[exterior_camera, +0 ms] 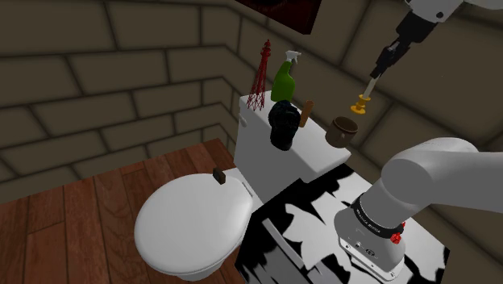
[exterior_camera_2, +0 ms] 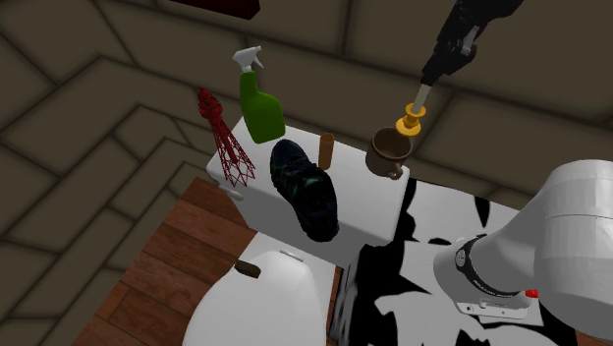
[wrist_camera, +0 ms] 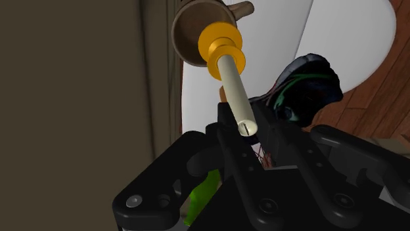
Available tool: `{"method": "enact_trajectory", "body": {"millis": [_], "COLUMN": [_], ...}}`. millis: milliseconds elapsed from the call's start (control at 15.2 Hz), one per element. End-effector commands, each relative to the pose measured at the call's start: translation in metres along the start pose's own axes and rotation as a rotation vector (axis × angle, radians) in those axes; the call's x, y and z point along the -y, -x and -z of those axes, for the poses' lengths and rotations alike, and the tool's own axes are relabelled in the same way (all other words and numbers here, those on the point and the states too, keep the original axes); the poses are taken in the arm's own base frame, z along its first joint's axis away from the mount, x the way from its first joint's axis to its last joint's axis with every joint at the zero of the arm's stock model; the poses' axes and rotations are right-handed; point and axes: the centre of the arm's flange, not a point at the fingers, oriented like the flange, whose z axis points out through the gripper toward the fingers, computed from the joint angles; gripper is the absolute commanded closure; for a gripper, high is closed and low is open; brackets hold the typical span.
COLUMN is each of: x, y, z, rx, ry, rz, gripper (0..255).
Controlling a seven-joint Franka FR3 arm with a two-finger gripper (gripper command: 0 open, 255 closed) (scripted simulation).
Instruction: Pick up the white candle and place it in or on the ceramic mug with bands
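Jaws are clamped on the wick end of the candle [wrist_camera: 233,79] (pale stick, yellow holder at its far end). It hangs base-down beneath them, slightly slanted. In the wrist view the holder lies over the mouth of the brown mug [wrist_camera: 197,29]; the shoulder view shows it just above the mug, apart from the rim. The mug stands on the white toilet tank [exterior_camera: 258,145], at the end nearest the stand [exterior_camera: 306,226]. Further along the tank: black shoe [exterior_camera: 282,125], green spray bottle [exterior_camera: 284,81], red wire tower [exterior_camera: 259,81].
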Motion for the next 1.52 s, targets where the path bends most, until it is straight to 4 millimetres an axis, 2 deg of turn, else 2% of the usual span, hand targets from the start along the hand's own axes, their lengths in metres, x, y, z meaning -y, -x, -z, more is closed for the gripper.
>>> {"method": "enact_trajectory", "body": {"millis": [0, 792, 1254, 1320, 1452], "x": [-0.001, 0.0, 0.0, 0.0, 0.0], "y": [0.002, 0.012, 0.012, 0.012, 0.012], "z": [-0.009, -0.071, -0.071, -0.071, -0.071], "rx": [0.001, 0.001, 0.001, 0.001, 0.001], "ry": [-0.001, -0.001, -0.001, -0.001, -0.001], "rz": [-0.001, -0.001, -0.001, -0.001, -0.001], "gripper": [255, 255, 255, 0, 0]}}
